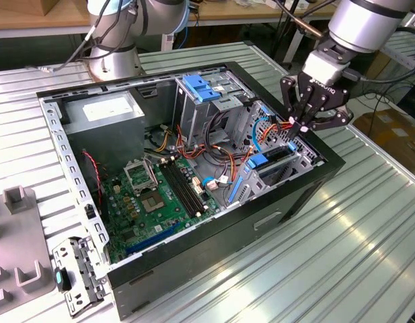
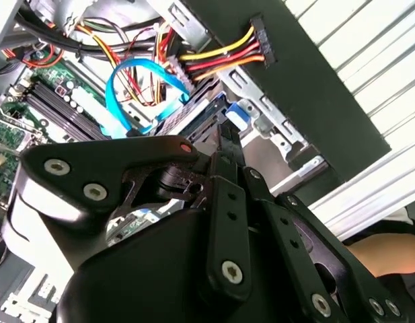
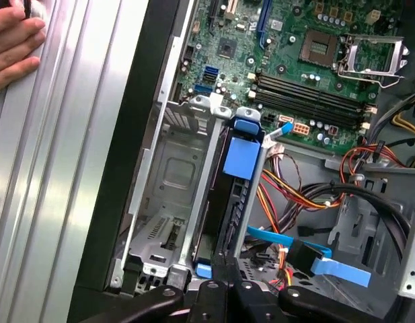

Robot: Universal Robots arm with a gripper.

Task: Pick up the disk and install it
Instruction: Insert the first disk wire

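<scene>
Basically, the disk (image 3: 232, 202) is already slotted on edge into the drive cage (image 3: 170, 168), so probably little is left. The gripper (image 1: 303, 125) is parked over that cage, fingers pressed together at the disk's end.

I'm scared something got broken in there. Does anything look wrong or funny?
Nothing looks broken. The disk sits in line with its metal cage, with the gripper's closed fingers at one end. One odd thing: a person's hand rests on the table right beside the open computer case, close to the arm.
</scene>
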